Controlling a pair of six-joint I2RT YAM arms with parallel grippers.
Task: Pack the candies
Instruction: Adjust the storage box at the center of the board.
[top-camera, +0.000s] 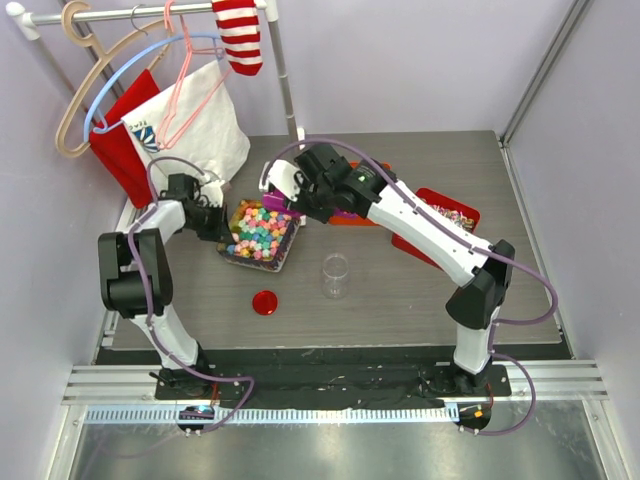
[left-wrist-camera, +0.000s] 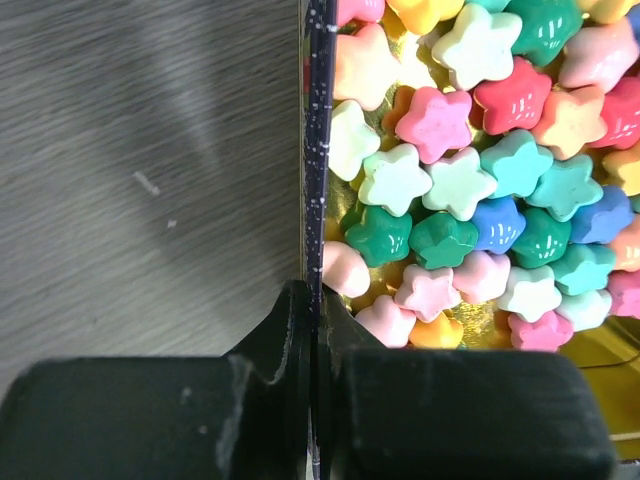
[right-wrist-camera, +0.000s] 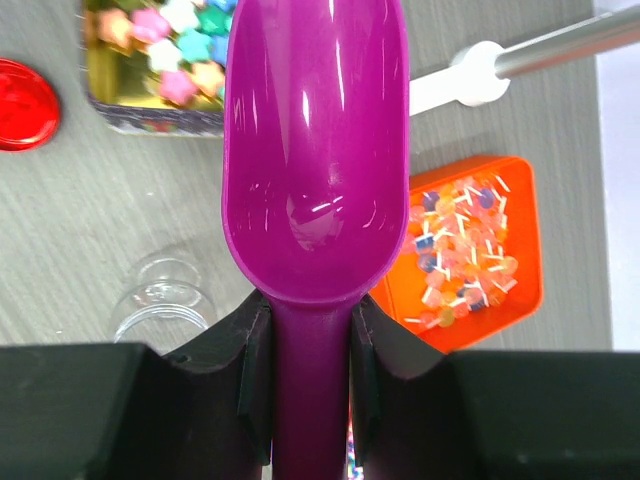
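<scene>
Pinching tin rim (left-wrist-camera: 318, 150), L end effector (left-wrist-camera: 312, 300), candies (left-wrist-camera: 440, 190) adjacent

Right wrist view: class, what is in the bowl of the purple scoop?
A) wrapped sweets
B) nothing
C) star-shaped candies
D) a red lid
B: the purple scoop, gripped by its handle in the right gripper, shows a bare, shiny bowl; the candies lie in their tin, not in the scoop.

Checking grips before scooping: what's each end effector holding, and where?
Left end effector pinches the candy tin's wall; right end effector grips the purple scoop's handle.
</scene>
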